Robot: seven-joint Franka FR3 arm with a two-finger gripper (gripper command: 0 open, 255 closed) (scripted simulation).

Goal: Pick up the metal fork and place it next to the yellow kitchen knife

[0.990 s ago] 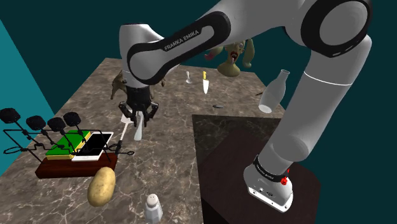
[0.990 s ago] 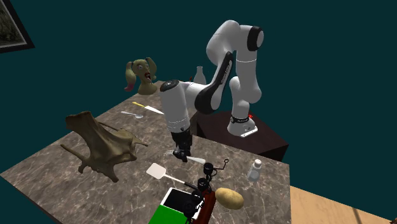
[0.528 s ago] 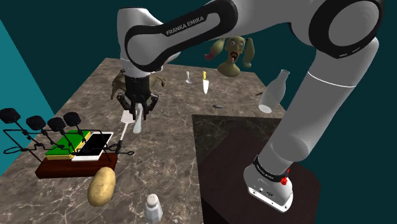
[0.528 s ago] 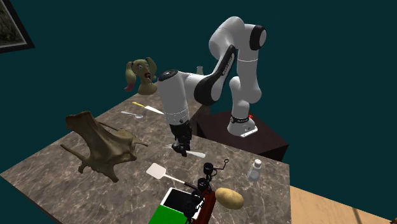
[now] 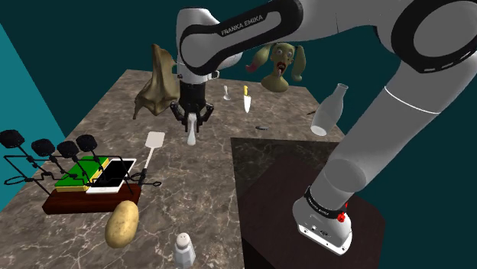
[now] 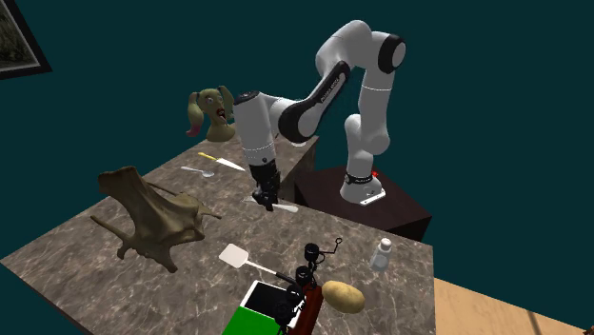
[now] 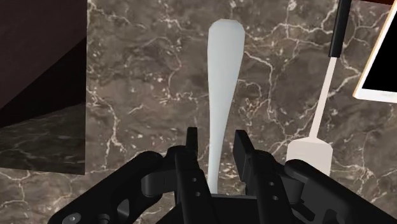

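the fork's point(image 7: 222, 76) tines are hidden inside the gripper point(image 7: 215, 151) in the wrist view, so we see just its plain white handle running away from the hand over the marbled table point(image 7: 140, 83). the fingers point(image 7: 191, 150) are closed on that handle, one pressed to each side. in the shoulder view the fork point(image 5: 191, 137) hangs down from the gripper point(image 5: 191, 121) near the middle of the table point(image 5: 202, 187). the yellow-handled knife point(image 5: 246, 100) lies well apart, toward the far edge. how high the fork's tip sits above the marble we cannot judge. in the second exterior view it point(image 6: 286, 206) sticks out sideways from the gripper point(image 6: 264, 197). a small white utensil point(image 5: 226, 95) just beside the knife is too small to name. the arm crosses in front of a doll's head point(image 5: 279, 65) and covers its top, and it cuts off one edge of a brown bony figure point(image 5: 158, 84). a white spatula point(image 5: 154, 142) lies near the gripper on the shoulder view's left. to the left of it a brown tray point(image 5: 73, 202) carries a wire rack point(image 5: 38, 153), with a green slab point(image 5: 76, 170) and a white-edged black slab point(image 5: 115, 174) lying flat inside. a pale bottle point(image 5: 330, 111) stands upright near the stand point(image 5: 275, 168); whether anything is in it we cannot tell.
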